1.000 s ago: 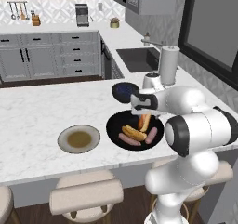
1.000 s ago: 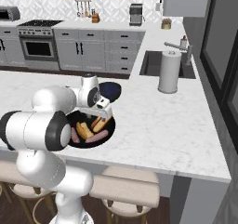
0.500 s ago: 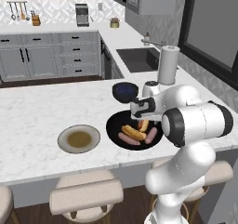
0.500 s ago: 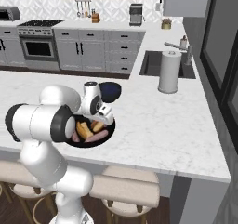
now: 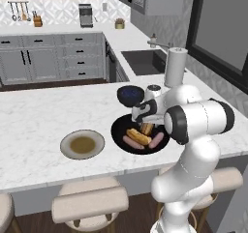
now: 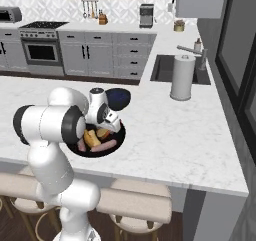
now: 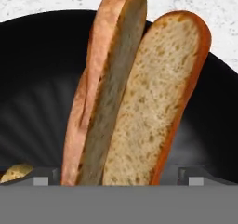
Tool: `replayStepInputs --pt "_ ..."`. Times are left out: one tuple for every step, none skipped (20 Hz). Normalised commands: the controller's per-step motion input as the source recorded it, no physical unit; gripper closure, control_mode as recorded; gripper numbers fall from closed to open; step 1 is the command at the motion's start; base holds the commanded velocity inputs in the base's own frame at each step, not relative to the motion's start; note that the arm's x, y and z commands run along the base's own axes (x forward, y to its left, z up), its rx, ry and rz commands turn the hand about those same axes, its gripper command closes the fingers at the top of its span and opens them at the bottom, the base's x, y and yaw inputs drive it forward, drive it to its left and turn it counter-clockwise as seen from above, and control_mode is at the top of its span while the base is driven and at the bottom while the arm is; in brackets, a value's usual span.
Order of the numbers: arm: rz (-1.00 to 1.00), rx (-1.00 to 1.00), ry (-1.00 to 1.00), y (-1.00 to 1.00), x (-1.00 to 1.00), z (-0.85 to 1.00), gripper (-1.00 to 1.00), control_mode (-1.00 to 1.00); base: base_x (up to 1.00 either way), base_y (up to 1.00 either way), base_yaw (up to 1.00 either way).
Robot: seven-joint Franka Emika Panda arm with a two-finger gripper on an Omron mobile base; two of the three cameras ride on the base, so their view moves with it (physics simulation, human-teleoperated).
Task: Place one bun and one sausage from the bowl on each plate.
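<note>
The wide black bowl (image 5: 117, 130) (image 6: 120, 135) sits on the marble island and holds buns and pink sausages (image 5: 156, 140) (image 6: 104, 146). My gripper (image 5: 146, 126) (image 6: 102, 130) points down into the bowl, open. In the hand view a split bun (image 7: 135, 93) lies lengthwise between my two fingertips (image 7: 46, 175), against the dark bowl floor (image 7: 37, 79), and nothing is gripped. Another bun (image 5: 138, 136) (image 6: 91, 139) lies just beside it. The grey-rimmed plate with an olive-brown centre (image 5: 82, 144) rests to the left of the bowl with nothing on it.
A smaller dark blue bowl (image 5: 130, 94) (image 6: 118, 97) stands just behind the black one. A paper towel roll (image 5: 174, 67) (image 6: 182, 77) stands by the sink (image 5: 140, 62) (image 6: 167, 67). Stools (image 5: 89, 203) line the island's near edge.
My hand has dropped lower into the black bowl, onto the bun. The jaws stay wide open, and the bun under them has shifted.
</note>
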Motion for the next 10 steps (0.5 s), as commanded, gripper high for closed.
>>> replayStepInputs --pt "-0.03 0.04 0.00 0.00 0.15 -0.39 -1.00 -1.00 0.00 0.00 0.00" --pt "-0.05 0.04 0.00 0.00 0.13 -0.42 -1.00 -1.00 0.00 0.00 0.00" --pt "-0.05 0.02 0.00 0.00 0.12 -0.45 -1.00 -1.00 0.00 0.00 0.00" --pt "-0.05 0.01 0.00 0.00 0.10 -0.49 -1.00 -1.00 0.00 0.00 0.00" --pt "-0.05 0.01 0.00 0.00 0.06 -0.50 -1.00 -1.00 0.00 0.00 0.00" --pt "-0.05 0.01 0.00 0.00 0.00 -0.47 1.00 -1.00 0.00 0.00 0.00" --pt "-0.04 0.02 0.00 0.00 0.00 -0.35 1.00 -1.00 0.00 0.00 0.00" --pt "-0.04 0.02 -0.08 0.00 -0.06 -0.13 1.00 -1.00 0.00 0.00 0.00" --pt "-0.03 0.02 -0.19 0.00 -0.34 0.00 1.00 -1.00 0.00 0.00 0.00" --pt "-0.02 0.02 -0.25 0.00 -0.44 0.04 1.00 -1.00 0.00 0.00 0.00"
